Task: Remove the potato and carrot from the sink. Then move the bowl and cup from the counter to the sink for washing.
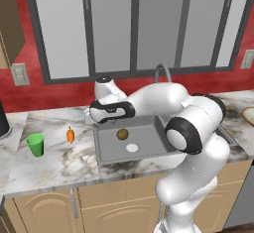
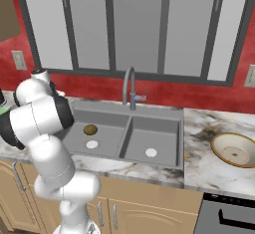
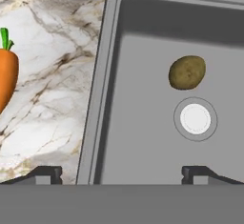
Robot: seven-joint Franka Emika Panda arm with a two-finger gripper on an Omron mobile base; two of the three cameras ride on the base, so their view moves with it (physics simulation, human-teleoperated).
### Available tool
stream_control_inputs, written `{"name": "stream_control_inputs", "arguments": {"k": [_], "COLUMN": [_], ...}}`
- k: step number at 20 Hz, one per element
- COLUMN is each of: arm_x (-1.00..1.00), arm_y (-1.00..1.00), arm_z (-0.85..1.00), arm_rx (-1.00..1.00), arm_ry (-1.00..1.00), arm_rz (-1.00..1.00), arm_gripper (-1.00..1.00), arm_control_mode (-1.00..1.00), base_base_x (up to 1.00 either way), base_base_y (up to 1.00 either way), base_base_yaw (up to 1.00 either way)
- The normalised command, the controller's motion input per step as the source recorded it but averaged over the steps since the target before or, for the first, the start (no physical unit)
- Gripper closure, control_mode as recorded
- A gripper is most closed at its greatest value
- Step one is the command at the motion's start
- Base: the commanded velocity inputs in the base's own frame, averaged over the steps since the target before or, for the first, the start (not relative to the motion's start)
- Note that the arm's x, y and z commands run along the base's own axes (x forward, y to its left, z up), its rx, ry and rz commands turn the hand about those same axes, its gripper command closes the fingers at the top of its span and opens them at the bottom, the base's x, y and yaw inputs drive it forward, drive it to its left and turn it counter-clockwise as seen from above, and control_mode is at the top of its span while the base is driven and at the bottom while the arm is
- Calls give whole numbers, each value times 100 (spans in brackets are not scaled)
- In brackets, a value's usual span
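Hand view: olive-brown lumpy potato (image 3: 187, 72) lies beside white drain (image 3: 195, 119).

potato (image 1: 122, 134) lies in the left basin of the sink (image 1: 106, 150), just behind the drain disc (image 1: 132, 147). carrot (image 1: 70, 136) lies on the counter (image 1: 54, 165) left of the sink, cup (image 1: 35, 144) stands further left of it. bowl (image 2: 234, 150) sits on the counter right of the sink. faucet (image 2: 129, 86) rises behind the sink, between the basins.
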Motion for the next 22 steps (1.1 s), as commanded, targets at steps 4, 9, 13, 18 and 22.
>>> {"name": "stream_control_inputs", "arguments": {"k": [4, 9, 13, 18, 22], "arm_x": [-1, 0, 1, 6, 14], "arm_y": [-55, -53, -49, -38, -25], "arm_z": [0, 0, 0, -1, -9], "arm_rx": [0, 0, 4, 5, 1], "arm_ry": [0, 0, 0, 0, -4], "arm_rz": [1, 0, 0, 0, 0], "arm_gripper": [-100, -100, -100, -100, -100], "arm_control_mode": [-100, -100, -100, -100, -100], "base_base_x": [0, 0, 0, 0, 0], "base_base_y": [0, 0, 0, 0, 0], "base_base_yaw": [0, 0, 0, 0, 0]}}
